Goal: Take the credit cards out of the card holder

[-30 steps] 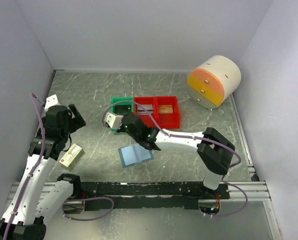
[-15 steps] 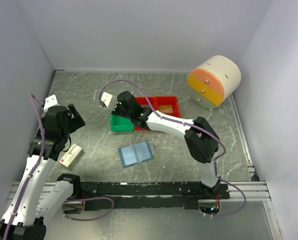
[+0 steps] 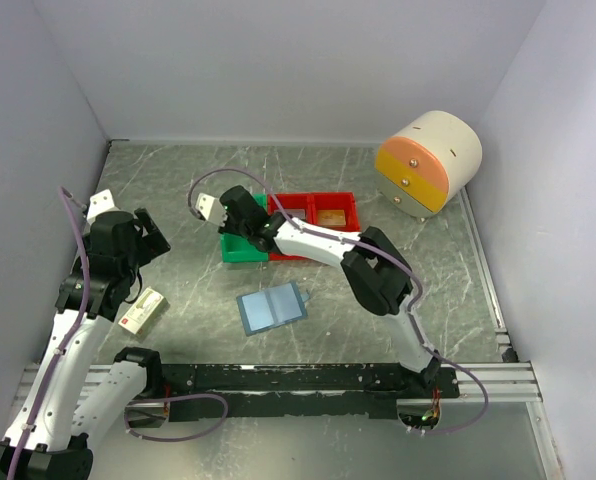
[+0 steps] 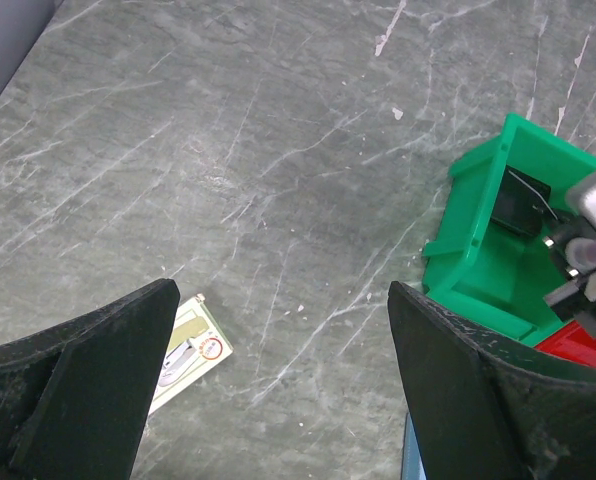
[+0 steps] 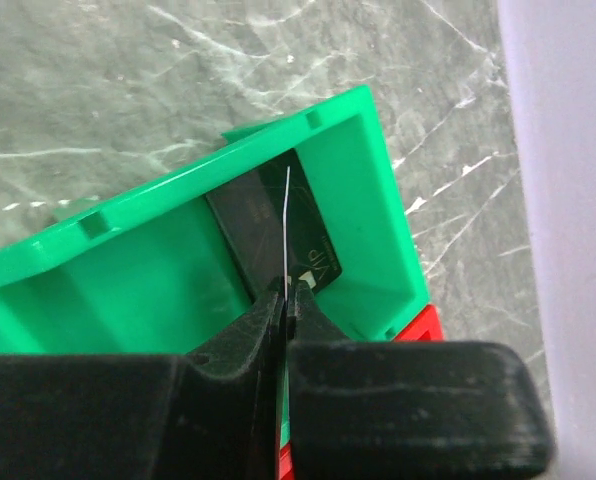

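pinching credit card (image 5: 283, 230) edge-on between right fingers (image 5: 246, 345), over green bin (image 5: 128, 265)

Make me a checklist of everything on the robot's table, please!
Surface: grey marbled table.
Job's things: card holder lies open; dark card in green bin; thin card pinched edge-on above it.
Clutter: red bins, small box, round drawer unit.
Grippers: left gripper open, empty; right gripper shut on the thin card.
Cables: purple cable loops off the right arm.
Surroundings: plain pale walls.
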`<state>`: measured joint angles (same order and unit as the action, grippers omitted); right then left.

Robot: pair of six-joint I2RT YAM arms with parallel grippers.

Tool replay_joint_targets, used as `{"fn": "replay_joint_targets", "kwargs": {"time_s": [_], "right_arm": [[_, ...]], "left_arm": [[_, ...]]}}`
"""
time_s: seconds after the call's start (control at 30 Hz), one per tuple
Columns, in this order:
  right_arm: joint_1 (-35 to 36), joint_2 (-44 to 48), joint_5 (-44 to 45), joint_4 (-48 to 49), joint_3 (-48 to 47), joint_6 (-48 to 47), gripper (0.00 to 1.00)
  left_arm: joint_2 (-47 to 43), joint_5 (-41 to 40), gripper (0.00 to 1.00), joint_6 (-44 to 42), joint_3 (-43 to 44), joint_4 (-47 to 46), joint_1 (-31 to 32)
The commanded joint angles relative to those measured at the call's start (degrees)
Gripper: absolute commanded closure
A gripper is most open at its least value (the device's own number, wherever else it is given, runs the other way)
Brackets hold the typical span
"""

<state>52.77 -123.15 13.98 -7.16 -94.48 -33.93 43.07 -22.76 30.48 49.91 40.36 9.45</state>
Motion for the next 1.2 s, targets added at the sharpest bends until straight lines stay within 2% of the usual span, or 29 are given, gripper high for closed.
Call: {"fn": "replay_joint_targets", "kwargs": {"time_s": [0.0,0.37,0.9,1.17], "right_arm": [[-0.4,-3.6,4.2,0.5,-3.1,-4.2,1.00],[-2.4,-7.6,4.4,4.2,-4.7,-12.9,1.00],[-2.4,-10.7,3.1,3.4,-5.9,-15.3,0.97],[-2.4,-10.1,1.4,1.5,-6.2,-14.8,0.88]], "left_arm": [[-0.5,-0.5,0.02,0.2,-0.4,0.5,-0.6],[-0.4,0.7,0.02,-0.2,-0.6,0.1,-0.7],[-0.8,0.9,0.02,-0.4,-0.8,-0.2,-1.1],[-0.9,1.3,0.02,-0.4,-0.8,-0.2,-1.2]]}}
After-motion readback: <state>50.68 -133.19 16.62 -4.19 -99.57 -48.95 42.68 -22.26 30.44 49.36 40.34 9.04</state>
